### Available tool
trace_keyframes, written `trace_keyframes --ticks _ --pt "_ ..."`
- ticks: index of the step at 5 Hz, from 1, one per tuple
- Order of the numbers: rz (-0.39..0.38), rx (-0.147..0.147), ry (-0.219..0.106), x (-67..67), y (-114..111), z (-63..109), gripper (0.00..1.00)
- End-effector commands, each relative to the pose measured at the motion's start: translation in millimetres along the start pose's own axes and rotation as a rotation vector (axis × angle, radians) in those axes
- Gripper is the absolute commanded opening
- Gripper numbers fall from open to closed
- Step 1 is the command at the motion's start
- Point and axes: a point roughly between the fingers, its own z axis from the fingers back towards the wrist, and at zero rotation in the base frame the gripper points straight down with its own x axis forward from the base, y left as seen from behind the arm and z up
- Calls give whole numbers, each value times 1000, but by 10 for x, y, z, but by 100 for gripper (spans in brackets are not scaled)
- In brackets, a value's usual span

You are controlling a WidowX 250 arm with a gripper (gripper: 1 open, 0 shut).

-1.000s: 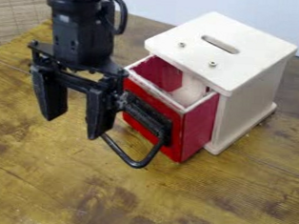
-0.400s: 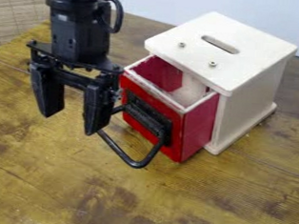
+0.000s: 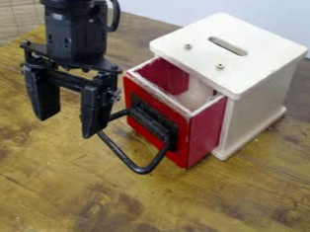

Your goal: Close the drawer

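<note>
While the pincer (image 3: 67, 126) is hanging wide apart at the left, the red drawer (image 3: 207, 131) is jutting toward the near left from the white cabinet (image 3: 260, 79). A push beginning too near the wire handle (image 3: 137, 168) could be snagging it or skewing the drawer, though their depth gap is hard to judge. Compared with the earlier frame, the arm is sitting slightly farther left, the drawer staying put.
</note>
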Motion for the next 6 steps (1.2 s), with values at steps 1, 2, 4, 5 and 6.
trace_keyframes --ticks 1,2,4,5,6 --pt "8 6 -47 92 125 149 100" --pt "-16 8 -40 106 110 156 100" --pt "-1 5 -41 43 121 200 100" --pt "-1 1 -42 5 -51 133 100" --pt "0 -2 -53 -33 -248 88 100"
